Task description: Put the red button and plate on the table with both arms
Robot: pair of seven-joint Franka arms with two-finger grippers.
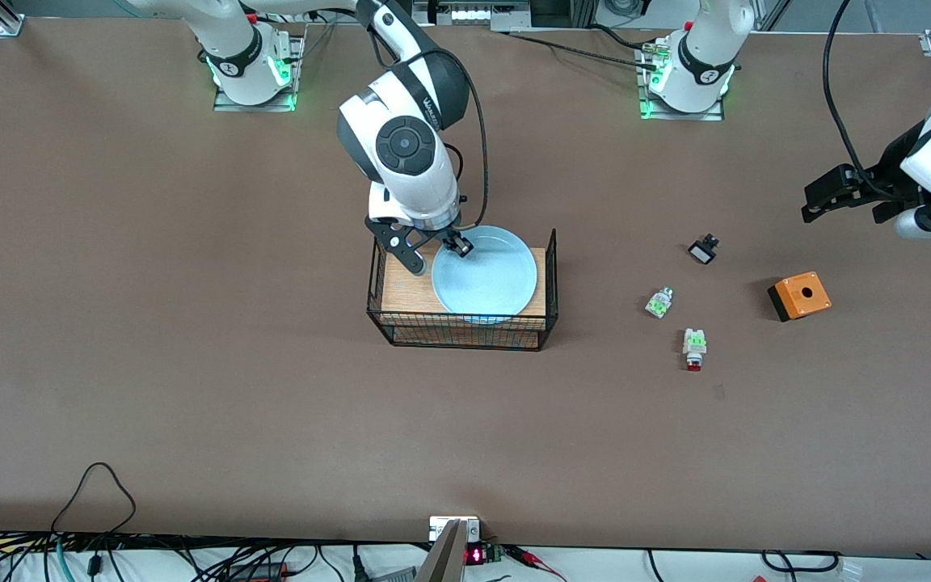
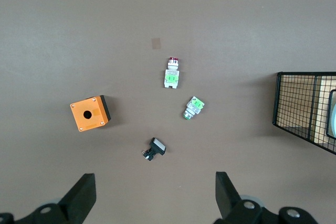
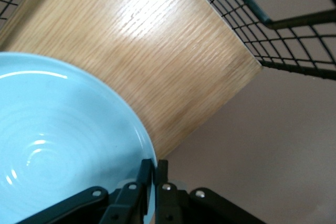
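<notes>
The pale blue plate (image 1: 486, 279) lies on the wood-topped wire rack (image 1: 465, 333) at mid-table. My right gripper (image 1: 459, 245) is shut on the plate's rim at the edge toward the robots' bases; in the right wrist view the fingers (image 3: 156, 169) pinch the rim of the plate (image 3: 58, 129). The red button (image 1: 693, 349) lies on the brown table (image 1: 191, 364) toward the left arm's end, red cap toward the front camera; it also shows in the left wrist view (image 2: 171, 73). My left gripper (image 1: 845, 204) is open and empty, up over the table near that end (image 2: 155, 195).
A green-marked piece without red (image 1: 659, 301), a small black-and-white piece (image 1: 704, 249) and an orange box with a hole (image 1: 798, 296) lie near the red button. Cables run along the table's front edge.
</notes>
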